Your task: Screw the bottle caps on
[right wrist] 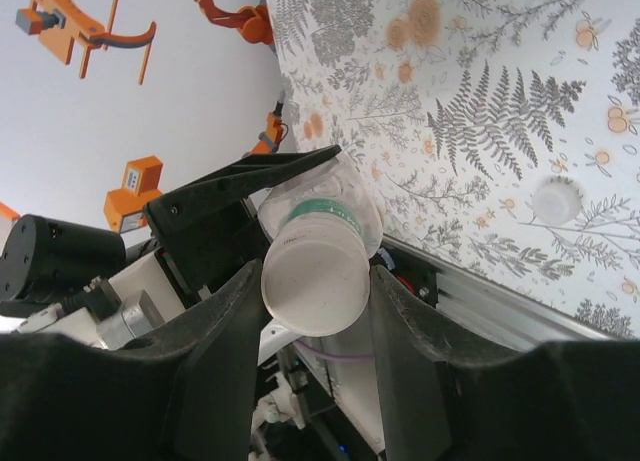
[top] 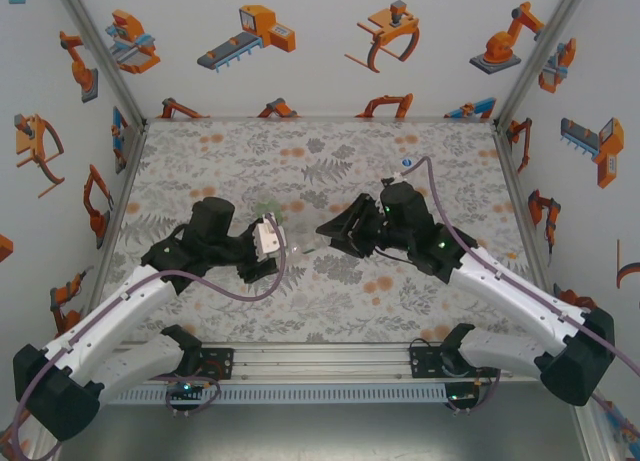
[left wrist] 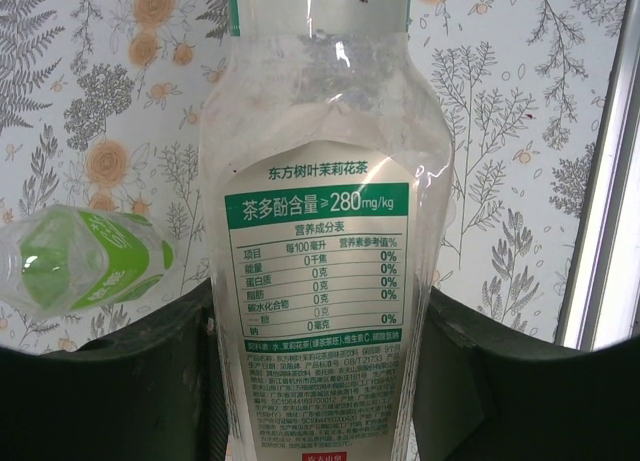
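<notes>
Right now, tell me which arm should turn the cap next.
Right, probably. The right fingers clamp the white cap on the neck of the labelled bottle; the left fingers grip its body, so the left suits steadying.

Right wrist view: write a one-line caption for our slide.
Right gripper shut on a white cap at a clear bottle's neck; another cap lies on the table.

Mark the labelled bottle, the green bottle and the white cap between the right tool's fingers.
labelled bottle (left wrist: 318, 271), left wrist view, on its white-and-green label.
green bottle (left wrist: 90, 271), left wrist view, on its green side.
white cap (right wrist: 315, 286), right wrist view, on its flat round top.
</notes>
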{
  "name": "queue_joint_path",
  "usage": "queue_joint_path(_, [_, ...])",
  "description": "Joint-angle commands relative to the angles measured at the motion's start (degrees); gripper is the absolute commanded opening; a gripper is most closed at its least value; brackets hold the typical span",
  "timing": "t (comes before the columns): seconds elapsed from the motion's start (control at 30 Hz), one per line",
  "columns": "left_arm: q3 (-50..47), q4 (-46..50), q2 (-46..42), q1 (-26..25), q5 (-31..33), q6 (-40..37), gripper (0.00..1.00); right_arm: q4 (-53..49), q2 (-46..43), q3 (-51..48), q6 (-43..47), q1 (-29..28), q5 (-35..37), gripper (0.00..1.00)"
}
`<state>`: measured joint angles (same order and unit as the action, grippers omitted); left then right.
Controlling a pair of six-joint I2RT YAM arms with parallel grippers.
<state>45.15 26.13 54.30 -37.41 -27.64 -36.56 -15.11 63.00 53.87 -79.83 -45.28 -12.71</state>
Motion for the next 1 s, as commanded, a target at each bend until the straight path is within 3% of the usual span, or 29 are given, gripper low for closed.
queue_joint_path(0.0, [1.5,-8.4,-0.8,-1.6,-6.3,0.6,0.01,-5.3,0.7,1.8,-2.6,-1.6,0.1,0.17])
queue_joint_path(0.13, [1.4,-8.0,-0.8,-1.8,-7.2,-0.3,0.01,-1.2,-1.2,0.4,-0.5,-1.6,2.8,0.26])
queue_joint_path(0.3, [1.6,-7.0,-0.8,-1.8,-9.4,-0.7,0.01,2.1,-3.2,1.0,8.9,-1.5,3.7,0.55])
queue_joint_path(0.47, [0.8,-6.9,-0.5,-1.8,-10.2,-1.2,0.01,0.4,-5.3,2.5,17.2,-1.3,4.4,0.68])
queue_joint_path(0.77, [-0.3,-7.0,-0.8,-2.3,-10.2,-2.2,0.01,-4.5,-12.2,5.4,36.2,-1.2,10.6,0.69])
queue_joint_path(0.97, [-0.4,-7.1,-1.1,-2.4,-10.6,-2.2,0.02,-2.1,-15.8,5.6,58.2,-1.2,2.0,0.64])
